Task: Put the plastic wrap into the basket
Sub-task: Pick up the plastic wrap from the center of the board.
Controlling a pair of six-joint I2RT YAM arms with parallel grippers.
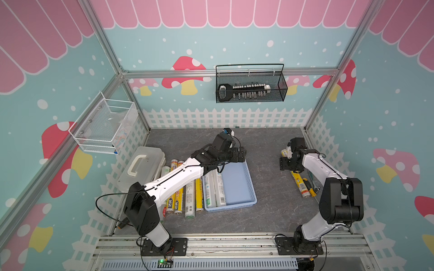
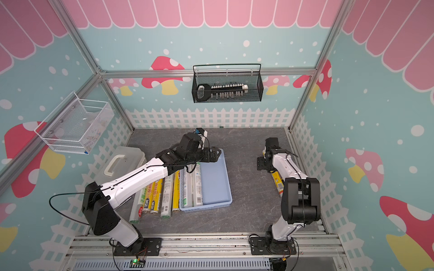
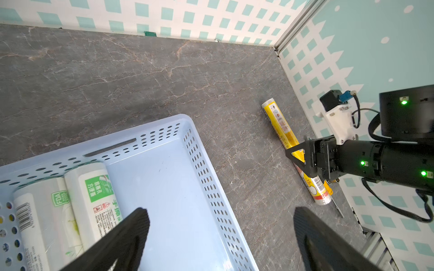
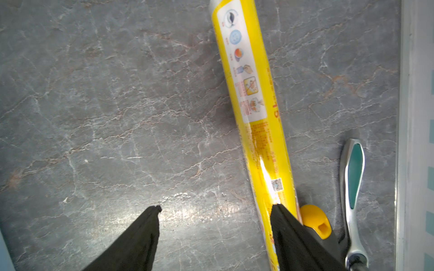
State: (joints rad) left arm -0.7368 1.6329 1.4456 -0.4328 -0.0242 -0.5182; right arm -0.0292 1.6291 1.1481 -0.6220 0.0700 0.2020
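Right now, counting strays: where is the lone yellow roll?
In a top view the yellow roll lies right of the basket, under the right gripper, beside the screwdriver.

Eight wrap rolls [image 2: 197, 185], one basket [image 2: 216, 183], two wire baskets [image 2: 226, 93].

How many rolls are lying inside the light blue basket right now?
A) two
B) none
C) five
A: the left wrist view shows one green-printed roll and a paler roll lying side by side in the basket.
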